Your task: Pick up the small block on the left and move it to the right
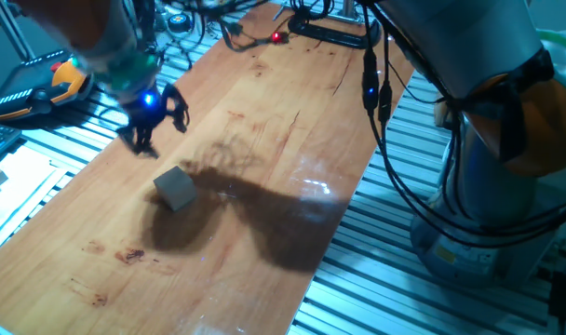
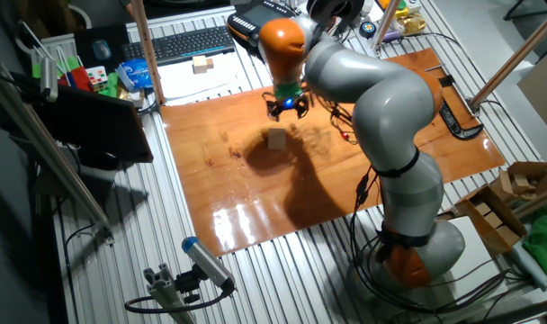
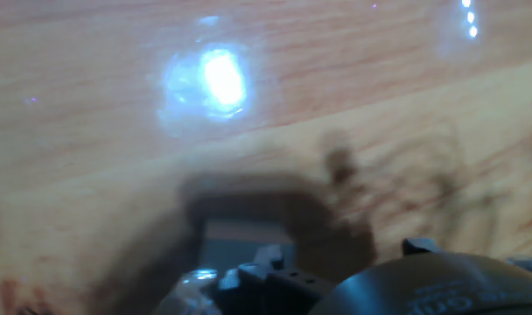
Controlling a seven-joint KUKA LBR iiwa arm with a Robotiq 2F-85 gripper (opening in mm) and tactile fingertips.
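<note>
The small block [image 1: 177,188] is a pale wooden cube lying on the wooden board [image 1: 264,121], in the arm's shadow. My gripper [image 1: 160,130] hangs above the board, up and left of the block and apart from it. Its fingers are spread and hold nothing. In the other fixed view the block [image 2: 277,139] lies just in front of the gripper [image 2: 288,108]. The hand view is blurred. A pale shape at its lower edge [image 3: 244,238] looks like the block, partly hidden by the hand's dark body.
An orange and black device [image 1: 41,84] lies off the board's left edge. A keyboard [image 2: 188,40] and another wooden cube [image 2: 201,64] sit beyond the board's far edge. Cables [image 1: 381,112] hang along the right side. Metal slats surround the board.
</note>
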